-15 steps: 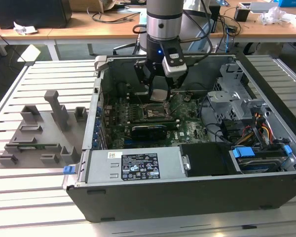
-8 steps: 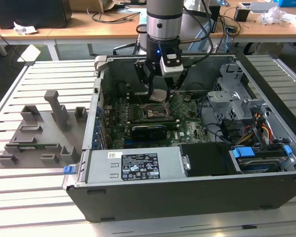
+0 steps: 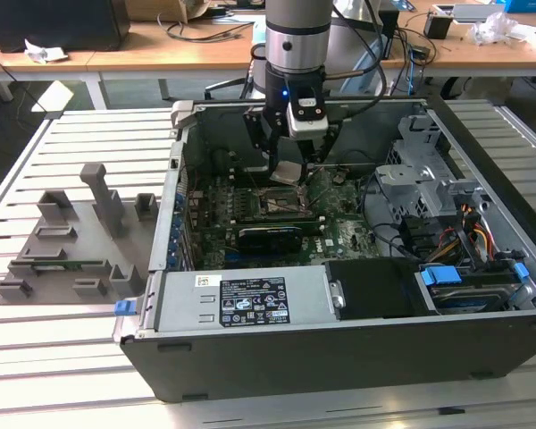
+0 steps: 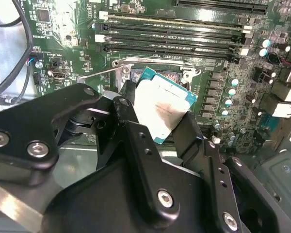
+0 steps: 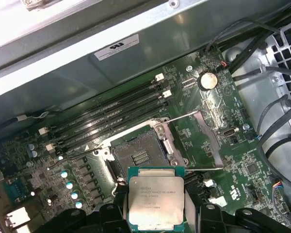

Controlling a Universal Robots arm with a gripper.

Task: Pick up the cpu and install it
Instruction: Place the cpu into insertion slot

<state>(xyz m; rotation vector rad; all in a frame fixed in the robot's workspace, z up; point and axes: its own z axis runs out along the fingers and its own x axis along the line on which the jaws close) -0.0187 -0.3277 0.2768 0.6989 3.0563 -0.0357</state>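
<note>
The arm [image 3: 295, 45] reached down into the open computer case [image 3: 339, 366] that sat on the slatted worktop [image 3: 98, 143]. The jaws were closed on the cpu [image 3: 287, 172], gripping it by two opposite edges and holding it clear of the motherboard [image 3: 344, 234]. In the first wrist view the cpu [image 5: 156, 201] showed its silver-grey metal top, with the green rim of its board visible around it. It hung just short of the socket [image 5: 140, 154], which lay uncovered with its contact field bare. Rows of dark memory slots [image 5: 111, 109] ran along the far side of the socket. In the second wrist view the cpu [image 4: 162, 110] sat turned at an angle between the black jaws. The grey fixture tray [image 3: 71, 237] stood outside the case, well apart, toward the exterior view's left
</note>
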